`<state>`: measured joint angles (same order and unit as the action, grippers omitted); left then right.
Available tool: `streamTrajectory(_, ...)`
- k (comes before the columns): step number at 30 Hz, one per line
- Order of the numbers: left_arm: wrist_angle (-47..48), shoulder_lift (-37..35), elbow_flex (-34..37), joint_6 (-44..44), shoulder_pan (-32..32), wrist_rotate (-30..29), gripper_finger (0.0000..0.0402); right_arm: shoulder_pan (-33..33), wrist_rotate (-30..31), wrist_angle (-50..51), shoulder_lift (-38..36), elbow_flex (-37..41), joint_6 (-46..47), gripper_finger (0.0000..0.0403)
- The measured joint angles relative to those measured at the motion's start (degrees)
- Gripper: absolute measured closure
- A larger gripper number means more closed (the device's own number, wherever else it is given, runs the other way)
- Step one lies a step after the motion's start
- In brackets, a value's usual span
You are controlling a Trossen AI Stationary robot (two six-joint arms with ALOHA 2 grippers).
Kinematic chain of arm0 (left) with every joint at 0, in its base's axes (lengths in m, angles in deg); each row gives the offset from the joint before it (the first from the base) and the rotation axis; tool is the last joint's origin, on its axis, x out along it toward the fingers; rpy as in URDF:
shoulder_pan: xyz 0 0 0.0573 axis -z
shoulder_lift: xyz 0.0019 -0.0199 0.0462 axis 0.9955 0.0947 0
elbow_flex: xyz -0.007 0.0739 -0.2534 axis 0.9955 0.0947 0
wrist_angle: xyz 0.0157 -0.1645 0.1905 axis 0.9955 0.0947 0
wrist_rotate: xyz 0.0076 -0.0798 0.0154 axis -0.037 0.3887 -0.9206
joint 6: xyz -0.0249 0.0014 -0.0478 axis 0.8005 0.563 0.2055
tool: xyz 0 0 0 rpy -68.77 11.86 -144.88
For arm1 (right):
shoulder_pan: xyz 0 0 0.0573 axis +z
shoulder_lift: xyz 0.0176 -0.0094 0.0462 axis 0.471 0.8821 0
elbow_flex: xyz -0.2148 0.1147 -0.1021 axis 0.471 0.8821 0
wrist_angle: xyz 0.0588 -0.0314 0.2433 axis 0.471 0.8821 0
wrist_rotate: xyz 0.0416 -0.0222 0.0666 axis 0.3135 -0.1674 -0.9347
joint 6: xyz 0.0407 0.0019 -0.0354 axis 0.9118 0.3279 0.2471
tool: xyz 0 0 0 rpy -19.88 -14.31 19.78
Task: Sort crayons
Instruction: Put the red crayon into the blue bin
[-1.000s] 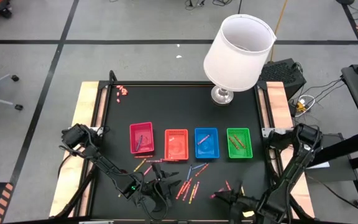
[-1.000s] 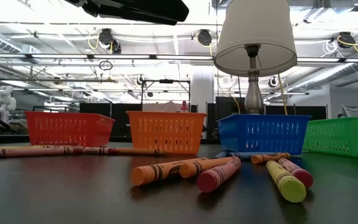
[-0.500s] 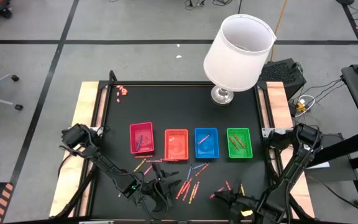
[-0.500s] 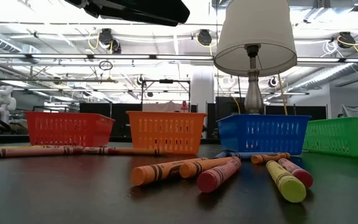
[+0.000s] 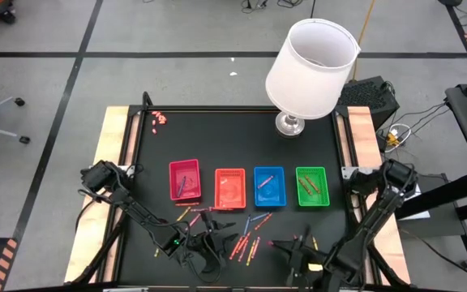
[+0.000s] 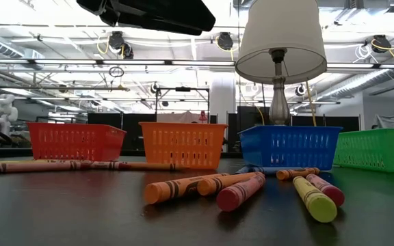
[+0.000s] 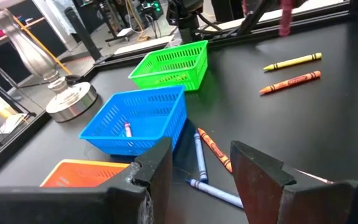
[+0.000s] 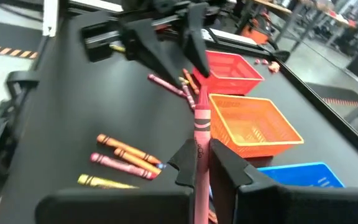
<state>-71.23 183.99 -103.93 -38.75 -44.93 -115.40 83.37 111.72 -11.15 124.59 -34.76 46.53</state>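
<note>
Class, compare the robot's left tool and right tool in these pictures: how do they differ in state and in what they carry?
The left tool stands open with nothing between its fingers; the right tool is shut on a pink-red crayon. In the overhead view the left tool hangs over the loose crayons in front of the red and orange trays, while the right tool is further right, in front of the blue and green trays. Both are dark, two-fingered, and near the table's front edge.

The right gripper (image 8: 199,163) pinches a pink wax crayon (image 8: 201,140), pointing toward the orange plastic mesh basket (image 8: 253,124) just beyond it.
</note>
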Motion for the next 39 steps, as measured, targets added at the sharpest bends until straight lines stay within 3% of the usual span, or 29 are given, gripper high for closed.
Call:
streamTrajectory(8,0.0,0.0,0.0,0.0,0.0,0.0,0.024,-5.4,0.0,1.0,0.0,0.0,3.8,0.0394)
streamTrajectory(21,0.3,0.0,0.0,0.1,0.2,0.9,0.024,-21.9,-0.1,16.3,0.0,0.0,13.5,0.0394)
streamTrajectory(31,0.6,0.0,0.0,0.1,0.3,7.6,0.024,-30.7,-10.5,15.2,0.0,2.6,15.4,0.0394)
streamTrajectory(39,1.1,0.0,0.0,0.2,0.2,7.6,0.024,-34.0,-11.2,13.7,-0.1,7.7,21.5,0.0394)
